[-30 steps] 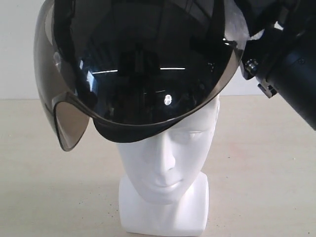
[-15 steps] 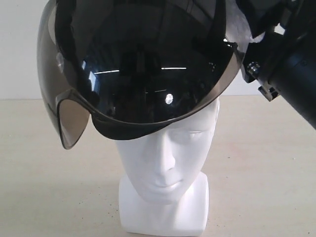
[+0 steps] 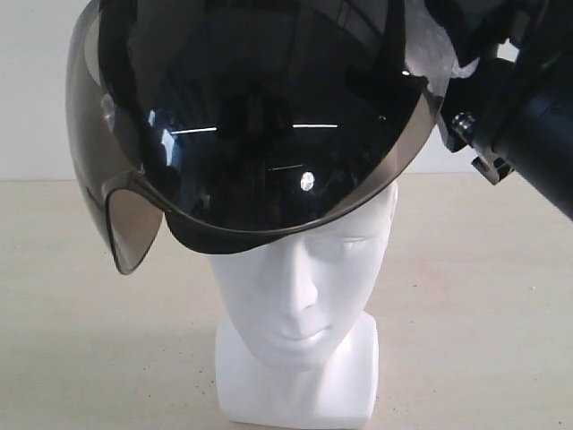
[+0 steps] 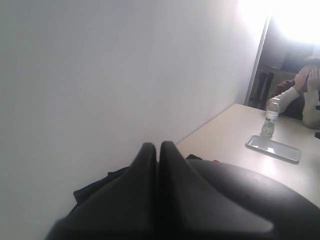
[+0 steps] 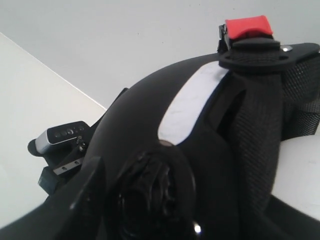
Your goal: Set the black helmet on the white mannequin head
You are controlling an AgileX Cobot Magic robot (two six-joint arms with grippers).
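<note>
Step in hand: lowering the black helmet (image 3: 260, 107) onto the white mannequin head (image 3: 304, 278). I judge it roughly halfway, with the shell over the crown but not seated.
Helmet position: upper centre of the exterior view, tilted. The lower visor (image 3: 269, 161) edge crosses the forehead.
Head position: lower centre, upright on the tabletop (image 3: 483, 313). It faces the camera, with one eye, nose and mouth uncovered.
Right end effector (image 5: 135, 200): at the helmet's side, its arm (image 3: 528, 125) entering from the upper right. Its jaws stand wide around the helmet's edge and carry it.
Left end effector (image 4: 157, 150): fingers pressed together over a dark rounded shell. Whether they pinch anything cannot be told.
Doing it well: level the shell first and centre its opening over the crown. Then come straight down slowly, pushing downward and not across.
Strap care: keep the chin strap (image 5: 255, 130) and red buckle (image 5: 247, 25) outside, so they are not trapped between lining and scalp.
Tipping risk: the square base (image 3: 295, 394) looks small, so a sideways shove would likely topple the head.
Release: probably best only once the lining rests on the crown.
Helmet materials: matte black rounded shell, smoky glossy bubble visor with reflections, dark mesh padding and a pale strip (image 5: 192, 100) inside.
Head materials: smooth glossy white plastic, rounded and likely slippery.
Tabletop: pale, flat, matte.
</note>
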